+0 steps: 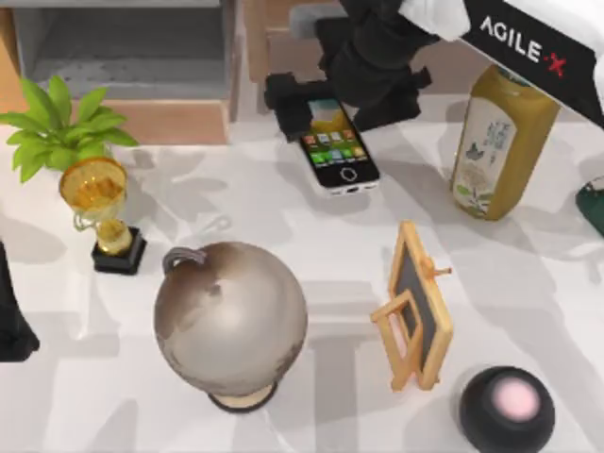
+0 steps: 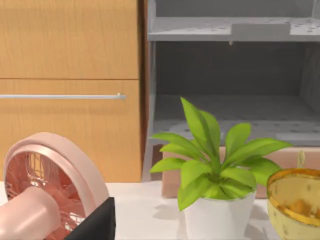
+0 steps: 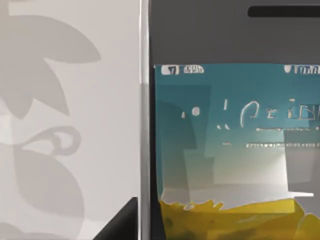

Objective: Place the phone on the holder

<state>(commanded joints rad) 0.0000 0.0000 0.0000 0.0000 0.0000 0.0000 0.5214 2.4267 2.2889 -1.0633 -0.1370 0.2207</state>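
Phone [image 1: 338, 151] showing glossy glass face, white plastic rim. Holder [image 1: 415, 307] looking like pale wood, matt dark panel. Surface [image 1: 528, 283] looking smooth, white. Trophy [image 1: 94, 193] gleaming shiny gold.

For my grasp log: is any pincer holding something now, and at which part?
Yes. The right pincer holds the top end of the phone; the phone seems to lie on the table.

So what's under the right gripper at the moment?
The phone lies flat on the white table, screen up, its far end beneath the right gripper. Icons and home button show; the far end is covered. Left arm parked at the table's left edge.
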